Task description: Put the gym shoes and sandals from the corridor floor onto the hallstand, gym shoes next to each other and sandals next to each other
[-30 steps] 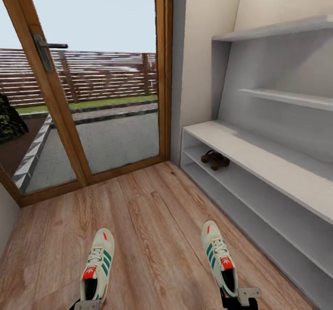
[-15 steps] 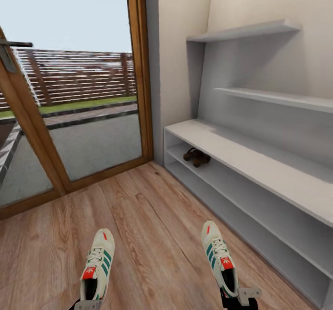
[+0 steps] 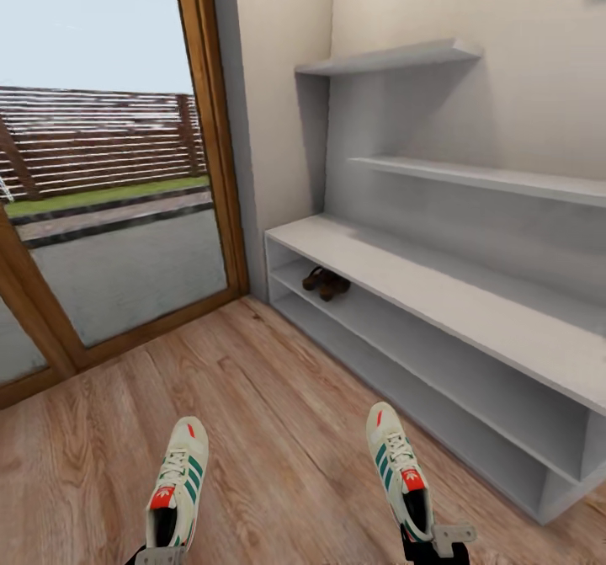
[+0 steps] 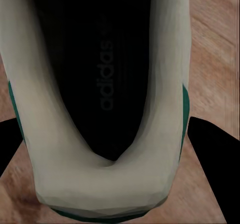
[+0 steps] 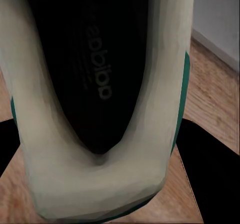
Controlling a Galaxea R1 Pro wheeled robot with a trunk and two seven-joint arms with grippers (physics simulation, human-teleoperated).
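Meanwhile, you carry one gym shoe in each hand: the left gripper [image 3: 160, 555] clamps the heel of the left gym shoe [image 3: 178, 482], the right gripper [image 3: 438, 544] the right gym shoe [image 3: 399, 470], both above the corridor floor [image 3: 278, 413]. Light, soft-walled sneakers likely flex; heel collars look the firmest hold. Sandals [image 3: 326, 282] sit on the hallstand [image 3: 438, 291].

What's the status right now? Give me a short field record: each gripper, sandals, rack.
left gripper: shut on left gym shoe, held by the heel
right gripper: shut on right gym shoe, held by the heel
sandals: side by side on the hallstand's middle shelf, near the door end
hallstand top: bare
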